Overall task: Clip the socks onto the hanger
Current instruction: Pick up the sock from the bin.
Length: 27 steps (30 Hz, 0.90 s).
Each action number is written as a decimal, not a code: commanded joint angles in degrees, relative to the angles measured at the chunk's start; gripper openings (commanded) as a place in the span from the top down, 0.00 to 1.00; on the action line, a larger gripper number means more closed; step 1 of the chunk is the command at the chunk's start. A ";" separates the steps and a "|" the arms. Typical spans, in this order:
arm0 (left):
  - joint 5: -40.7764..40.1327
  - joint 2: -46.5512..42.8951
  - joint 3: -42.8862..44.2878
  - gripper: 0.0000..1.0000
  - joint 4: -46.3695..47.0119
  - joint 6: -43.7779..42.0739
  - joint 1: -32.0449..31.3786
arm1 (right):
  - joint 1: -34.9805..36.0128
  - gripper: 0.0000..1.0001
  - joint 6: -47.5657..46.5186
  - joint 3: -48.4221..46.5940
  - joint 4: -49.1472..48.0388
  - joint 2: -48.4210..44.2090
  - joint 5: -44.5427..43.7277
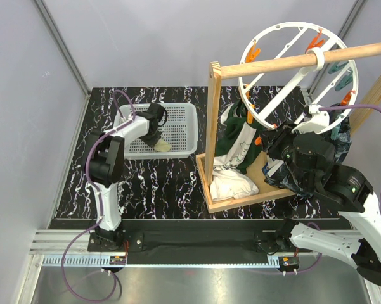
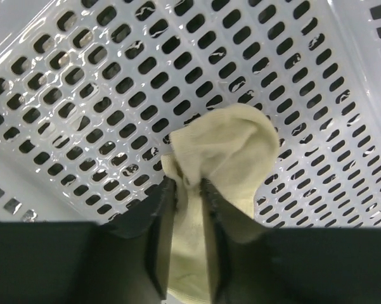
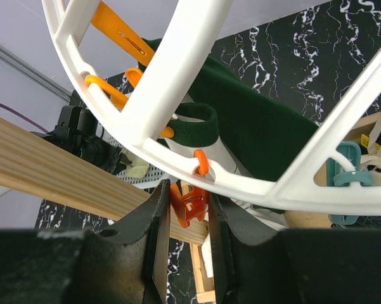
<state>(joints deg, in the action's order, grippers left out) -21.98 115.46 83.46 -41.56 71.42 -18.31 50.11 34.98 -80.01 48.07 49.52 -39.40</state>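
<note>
Two claws each take one half of the job. The left gripper point(image 2: 187, 187) is pressed together on a fold of the pale yellow sock point(image 2: 231, 142), which sits inside the white basket point(image 2: 82, 88), well apart from the hanger point(image 3: 177, 69). The right gripper point(image 3: 185, 193) pinches an orange peg point(image 3: 190, 206) hanging just under the hanger's rim, probably to squeeze it open as a ready mouth for the sock.

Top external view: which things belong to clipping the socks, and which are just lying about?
Job: sock, held by left end effector; hanger; orange peg, gripped by right end effector.
Lying about: white basket, wooden rod, green-and-white garment, white cloth.
</note>
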 commanded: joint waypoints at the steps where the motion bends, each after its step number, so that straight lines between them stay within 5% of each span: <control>1: -2.46 -4.09 -1.28 0.85 3.67 -2.41 0.20 | 0.08 1.00 0.53 0.64 -0.26 0.49 1.25; 4: -3.95 -7.16 -2.42 1.00 5.43 -5.31 0.20 | -0.01 1.00 0.53 0.91 -0.44 0.49 1.34; 16: 1.14 -30.97 -14.53 1.00 18.52 -27.36 -1.29 | -0.01 1.00 0.61 0.82 -0.44 0.85 1.78; 22: 20.18 -51.62 -24.47 1.00 27.47 -40.27 -1.91 | -0.01 1.00 0.70 0.73 -0.35 0.85 2.57; 27: 46.46 -64.37 -28.70 1.00 29.61 -46.36 -2.43 | -0.01 1.00 0.79 0.73 0.09 0.41 2.92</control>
<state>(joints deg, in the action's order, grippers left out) 4.29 55.81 56.45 -17.74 32.58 -20.23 50.11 34.98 -79.77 47.59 49.80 -38.87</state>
